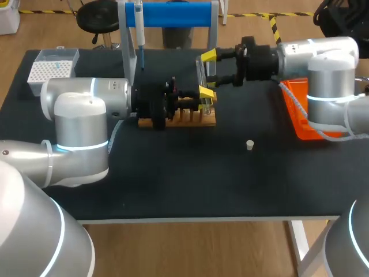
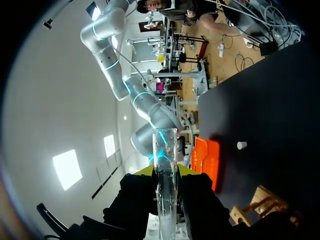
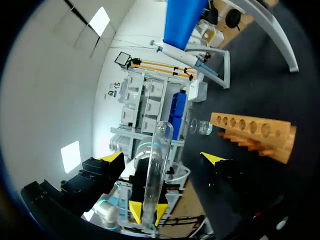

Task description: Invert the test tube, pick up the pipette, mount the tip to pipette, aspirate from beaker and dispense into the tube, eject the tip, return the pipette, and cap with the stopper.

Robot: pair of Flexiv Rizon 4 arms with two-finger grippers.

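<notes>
A clear test tube (image 1: 201, 76) is held level over the wooden rack (image 1: 184, 119). My left gripper (image 1: 205, 99) is shut on its near part; in the left wrist view the test tube (image 2: 165, 175) runs out between the gripper's (image 2: 165, 172) two fingers. My right gripper (image 1: 209, 70) is open, with one finger on either side of the tube and neither touching it. From the right wrist the test tube (image 3: 156, 165) sits midway between the spread tips of the right gripper (image 3: 162, 158). The pipette (image 1: 139, 26) hangs on the blue stand. A small white stopper (image 1: 249, 145) lies on the table.
A white tip box (image 1: 52, 70) sits at the back left and an orange bin (image 1: 300, 112) at the right under my right arm. A small glass vessel (image 3: 200, 127) stands beyond the rack (image 3: 252, 132). The stand's frame (image 1: 173, 14) rises behind the rack.
</notes>
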